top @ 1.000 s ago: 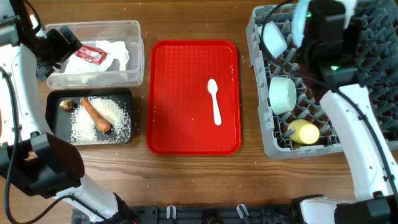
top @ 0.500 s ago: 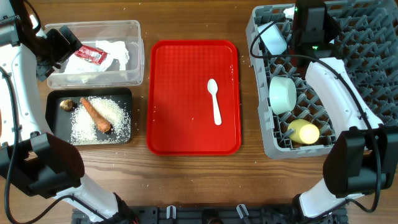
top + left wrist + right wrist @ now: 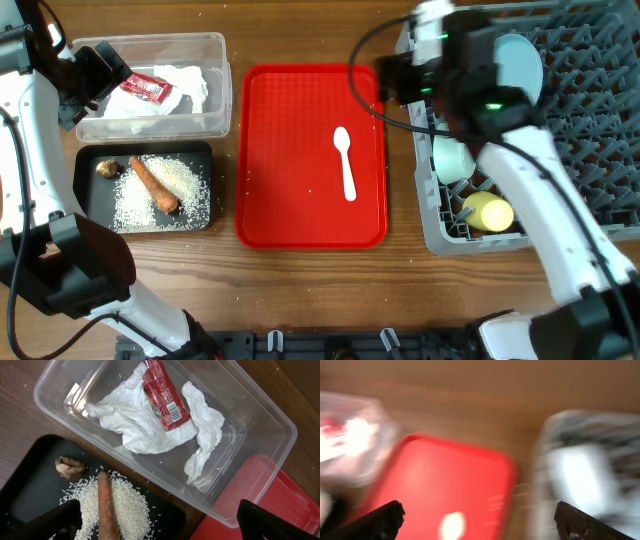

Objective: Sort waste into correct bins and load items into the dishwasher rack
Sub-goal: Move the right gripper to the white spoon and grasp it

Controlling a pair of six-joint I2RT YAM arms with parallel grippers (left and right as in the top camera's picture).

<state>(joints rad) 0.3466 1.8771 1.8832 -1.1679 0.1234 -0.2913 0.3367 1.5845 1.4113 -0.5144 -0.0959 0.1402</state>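
The white spoon (image 3: 344,162) lies on the red tray (image 3: 280,200). My right gripper (image 3: 392,78) is open and empty, hovering at the tray's back right corner beside the dishwasher rack (image 3: 580,190). Its wrist view is blurred, showing the red tray (image 3: 445,475), a pale spoon smear (image 3: 451,526) and the rack (image 3: 590,455). In the rack are a pale blue plate (image 3: 520,65), a pale bowl (image 3: 452,158) and the yellow cup (image 3: 488,212). My left gripper (image 3: 100,75) (image 3: 160,527) hangs open over the bins. The napkin (image 3: 150,427) and red wrapper (image 3: 162,395) lie in the clear tub (image 3: 265,455).
The black tray (image 3: 90,205) (image 3: 30,485) holds the carrot (image 3: 106,510), a brown lump (image 3: 69,466) and rice (image 3: 127,505). The clear tub (image 3: 215,110) sits behind it, left of the red tray. My right arm crosses the rack's left part.
The right arm has swung left from above the rack's back left to the red tray's corner, and its jaws have opened. The left arm has not moved.
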